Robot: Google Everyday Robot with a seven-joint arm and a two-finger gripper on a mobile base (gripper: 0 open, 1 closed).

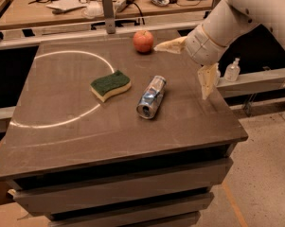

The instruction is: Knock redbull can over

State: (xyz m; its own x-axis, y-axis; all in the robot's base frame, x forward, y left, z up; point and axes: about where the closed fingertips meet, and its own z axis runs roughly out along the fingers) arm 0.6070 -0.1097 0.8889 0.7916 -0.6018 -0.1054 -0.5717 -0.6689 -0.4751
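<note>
1. Already, as I read it, the redbull can (pixel 151 97) lay on its side on the table (pixel 61 141), roughly mid-table and a little toward the right in the camera view, so I judged the knock-over itself done.
2. Its long axis ran diagonally. The round end nearest the camera pointed toward the table's front edge, and the other end pointed away to the far right, more or less at the gripper.
3. From the gripper (pixel 181 72), the can sat toward the camera and to the left, near but apart. I saw no contact between them.
4. With only one arm on this rig there was no choice of side. The wrist hung over the far right part of the table, between the apple and the right edge.
5. The gripper stood spread wide and held nothing. One of its fingers (pixel 170 45) reached leftward, its tip just beside the apple (pixel 143 40); whether it touched, I could not tell. The other pointed down toward the tabletop near the right edge, apart from the can.
6. The green-topped sponge (pixel 110 85) lay just left of the can, apart from it, and played no part.
7. My judgement was that any next move turned on clearing upward and to the right, away from the can's far end. A sweep toward the camera would roll the can, and a leftward drift would nudge the apple.
</note>
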